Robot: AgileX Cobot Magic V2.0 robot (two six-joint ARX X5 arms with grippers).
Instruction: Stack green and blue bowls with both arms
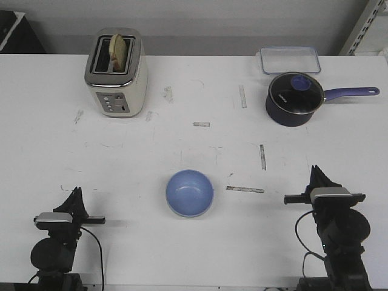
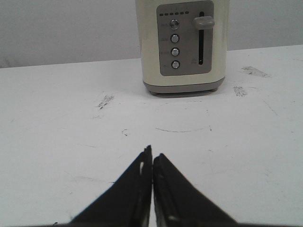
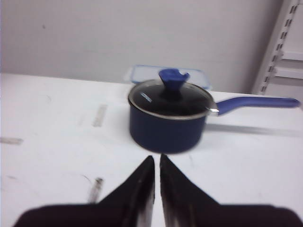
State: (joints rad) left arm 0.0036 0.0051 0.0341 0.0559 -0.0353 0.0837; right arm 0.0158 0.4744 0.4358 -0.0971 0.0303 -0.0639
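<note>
Blue bowl (image 1: 190, 193) is sitting alone near the front of the table (image 1: 194, 145) in the front view, upright, about midway between my two arms. I am not seeing any green bowl in this view, so I am judging either that the green one is hidden under the blue one and the stack is finished, or that it is out of the pictures; I cannot tell which. The left gripper (image 1: 76, 193) is resting low, well to the left of the bowl, and the right gripper (image 1: 316, 171) is in motion well to its right, both apart from it.

From the left wrist view, the left gripper (image 2: 152, 153) is pointing toward the toaster (image 2: 182, 45), fingers pressed together and carrying nothing.

From the right wrist view, the right gripper (image 3: 157, 161) is pointing toward the saucepan (image 3: 168, 116), fingers nearly touching, also carrying nothing. Next, I am thinking only a check of the bowl is needed.
</note>
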